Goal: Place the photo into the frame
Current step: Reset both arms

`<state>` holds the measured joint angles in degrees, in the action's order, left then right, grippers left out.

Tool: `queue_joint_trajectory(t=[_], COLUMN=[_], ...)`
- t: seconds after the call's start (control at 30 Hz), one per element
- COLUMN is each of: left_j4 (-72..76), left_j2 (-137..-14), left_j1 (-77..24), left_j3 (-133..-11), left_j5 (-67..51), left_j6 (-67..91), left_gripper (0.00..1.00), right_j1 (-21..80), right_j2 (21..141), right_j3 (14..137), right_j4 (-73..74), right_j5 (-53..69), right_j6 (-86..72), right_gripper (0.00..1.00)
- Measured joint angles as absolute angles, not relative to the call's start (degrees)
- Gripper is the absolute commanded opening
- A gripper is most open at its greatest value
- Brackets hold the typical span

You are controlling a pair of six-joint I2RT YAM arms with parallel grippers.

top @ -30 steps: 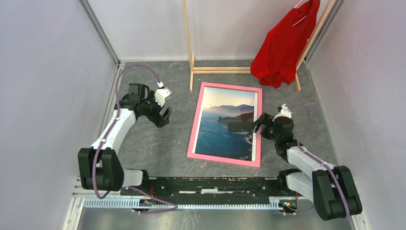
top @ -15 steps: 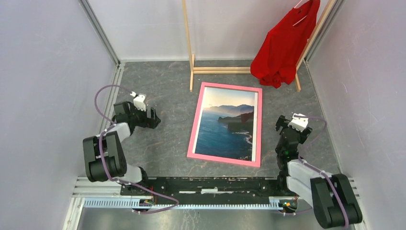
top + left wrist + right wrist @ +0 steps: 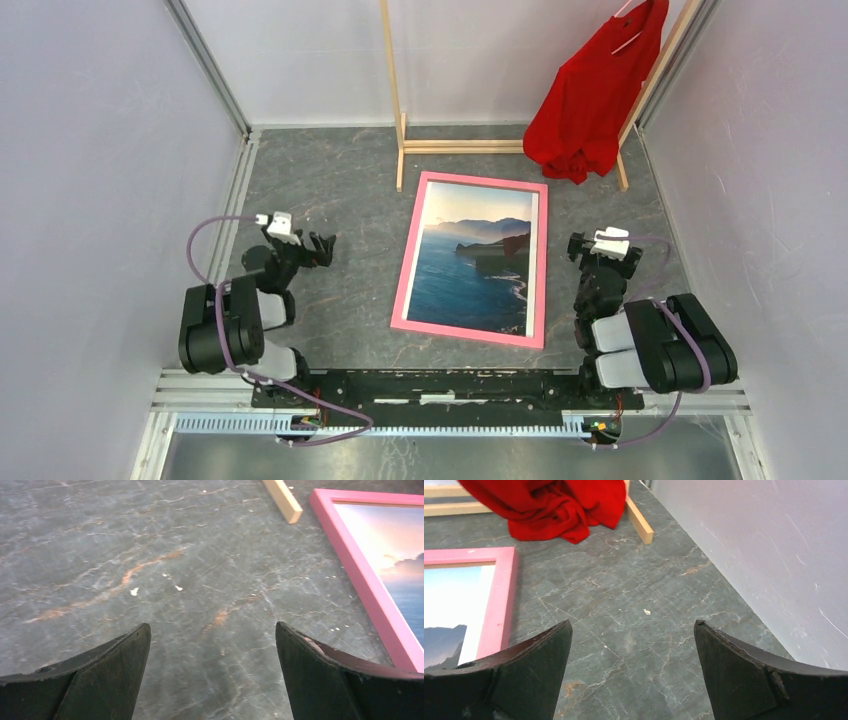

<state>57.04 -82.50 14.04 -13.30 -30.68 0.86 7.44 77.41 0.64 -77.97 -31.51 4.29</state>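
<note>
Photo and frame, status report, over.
Left gripper open, empty, left of pink frame. Right gripper open, empty, on its right. Photo sits inside it, flat on table. Clothes rack behind, not blocking.

Folded low near the bases, left tool [image 3: 212, 624] and right tool [image 3: 633, 621] gape wide.

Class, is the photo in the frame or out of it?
In. The photo fills the frame, pink border showing on all four sides.
</note>
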Motion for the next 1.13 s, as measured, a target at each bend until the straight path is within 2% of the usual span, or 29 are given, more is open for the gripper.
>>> queue_joint_trajectory(t=[0.1, 0.3, 0.43, 1.13], left_j4=[67.88, 65.56, 68.40, 68.99], left_j2=[-85.73, -86.63, -87.33, -88.05], left_j1=[12.05, 4.45, 1.65, 1.52], left_j3=[-8.38, -13.32, -12.27, -11.66], left_j5=[-29.50, -20.38, -16.29, -13.58], left_j6=[2.24, 1.78, 0.93, 0.64], left_gripper=[1.00, 1.00, 1.00, 1.00], right_j1=[7.49, 7.49, 7.49, 7.49], right_j2=[78.46, 78.70, 78.72, 78.72], right_j3=[0.60, 0.62, 0.62, 0.62], right_j4=[-79.40, -78.56, -78.35, -78.35], right_j5=[-28.97, -26.44, -25.67, -25.50], right_j6=[5.63, 7.29, 7.64, 7.86], right_gripper=[0.98, 0.98, 0.98, 0.98])
